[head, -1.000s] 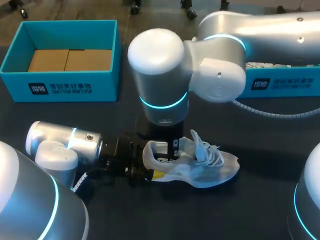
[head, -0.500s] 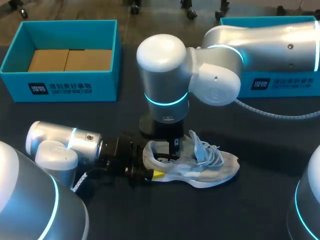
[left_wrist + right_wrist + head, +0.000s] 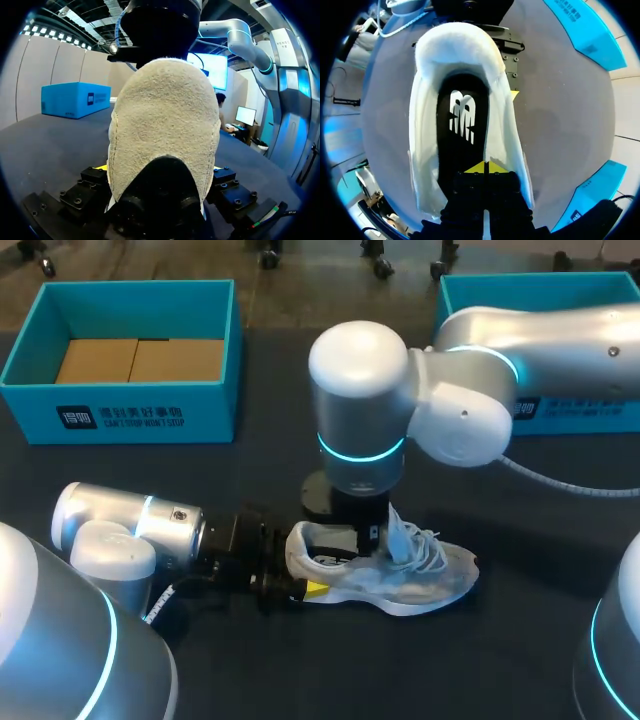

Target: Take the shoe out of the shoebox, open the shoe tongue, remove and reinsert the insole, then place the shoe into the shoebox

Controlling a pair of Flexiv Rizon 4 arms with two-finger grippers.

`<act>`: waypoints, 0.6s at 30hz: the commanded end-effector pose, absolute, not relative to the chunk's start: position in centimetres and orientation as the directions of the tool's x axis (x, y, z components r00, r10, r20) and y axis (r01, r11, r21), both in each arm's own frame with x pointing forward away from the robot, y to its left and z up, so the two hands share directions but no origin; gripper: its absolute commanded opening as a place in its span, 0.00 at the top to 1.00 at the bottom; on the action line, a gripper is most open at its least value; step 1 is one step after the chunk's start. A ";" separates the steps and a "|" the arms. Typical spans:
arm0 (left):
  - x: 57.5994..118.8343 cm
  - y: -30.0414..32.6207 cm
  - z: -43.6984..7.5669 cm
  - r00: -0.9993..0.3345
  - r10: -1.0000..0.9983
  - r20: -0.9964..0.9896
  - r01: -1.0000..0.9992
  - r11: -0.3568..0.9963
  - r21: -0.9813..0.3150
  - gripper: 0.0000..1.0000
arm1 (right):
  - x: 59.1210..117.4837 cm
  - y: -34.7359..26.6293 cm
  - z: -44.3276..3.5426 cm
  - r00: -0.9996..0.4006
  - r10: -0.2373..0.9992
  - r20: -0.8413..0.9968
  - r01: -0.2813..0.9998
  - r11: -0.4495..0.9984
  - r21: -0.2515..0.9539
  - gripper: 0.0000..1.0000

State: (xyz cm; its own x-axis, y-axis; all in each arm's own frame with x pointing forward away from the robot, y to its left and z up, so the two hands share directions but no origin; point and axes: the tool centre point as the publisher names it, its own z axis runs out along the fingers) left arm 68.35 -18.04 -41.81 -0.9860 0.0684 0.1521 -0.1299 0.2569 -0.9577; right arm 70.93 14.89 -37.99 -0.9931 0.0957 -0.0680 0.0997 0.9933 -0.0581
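A white shoe lies on its sole on the dark table, toe to the right, laces loose. My left gripper comes in low from the left, and its widely spread fingers clasp the heel from both sides. My right arm reaches down from above into the shoe's opening. My right gripper is shut, its yellow tips pressed together just over the black insole lying inside the white shoe. Whether the tips touch the insole I cannot tell.
A teal shoebox with a brown cardboard floor stands at the back left. A second teal box stands at the back right, partly behind my right arm.
My right arm has shifted to the right, along the shoe toward its tongue. The left arm and the shoe have hardly moved.
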 end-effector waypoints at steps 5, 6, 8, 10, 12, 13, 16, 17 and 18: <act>68.3 -18.0 -41.8 -0.986 0.068 0.152 -0.130 0.260 -0.957 1.00 | 70.7 13.9 -38.8 -0.992 0.105 -0.068 0.107 0.994 -0.038 0.86; 68.3 -18.0 -41.8 -0.986 0.068 0.152 -0.130 0.260 -0.957 1.00 | 70.7 13.8 -38.9 -0.992 0.111 -0.064 0.114 0.993 -0.034 0.82; 68.3 -18.0 -41.8 -0.986 0.068 0.152 -0.130 0.260 -0.957 1.00 | 70.6 13.7 -39.1 -0.991 0.118 -0.059 0.121 0.992 -0.045 0.78; 68.3 -18.0 -41.8 -0.986 0.068 0.152 -0.130 0.260 -0.957 1.00 | 70.6 13.6 -39.3 -0.991 0.119 -0.056 0.122 0.992 -0.043 0.68; 68.3 -18.0 -41.8 -0.986 0.068 0.152 -0.130 0.260 -0.957 1.00 | 70.6 13.6 -39.5 -0.991 0.125 -0.045 0.127 0.991 -0.041 0.60; 68.3 -18.0 -41.8 -0.986 0.068 0.152 -0.130 0.260 -0.957 1.00 | 70.6 13.5 -39.6 -0.991 0.129 -0.040 0.130 0.991 -0.040 0.60; 68.3 -18.0 -41.8 -0.986 0.068 0.152 -0.130 0.260 -0.957 1.00 | 70.6 13.6 -40.1 -0.990 0.139 -0.017 0.139 0.990 -0.036 0.60; 68.3 -18.0 -41.8 -0.986 0.068 0.152 -0.130 0.260 -0.957 1.00 | 70.6 13.7 -40.3 -0.990 0.138 -0.012 0.139 0.990 -0.033 0.59; 68.3 -18.0 -41.8 -0.986 0.068 0.152 -0.130 0.260 -0.957 1.00 | 70.6 13.8 -40.4 -0.990 0.142 -0.004 0.142 0.989 -0.031 0.58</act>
State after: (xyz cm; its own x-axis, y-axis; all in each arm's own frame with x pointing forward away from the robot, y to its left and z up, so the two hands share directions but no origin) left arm 68.37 -18.05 -41.80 -0.9859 0.0682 0.1525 -0.1303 0.2570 -0.9576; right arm 70.11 13.75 -39.50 -0.9898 0.1411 -0.0180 0.1417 0.9892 -0.0376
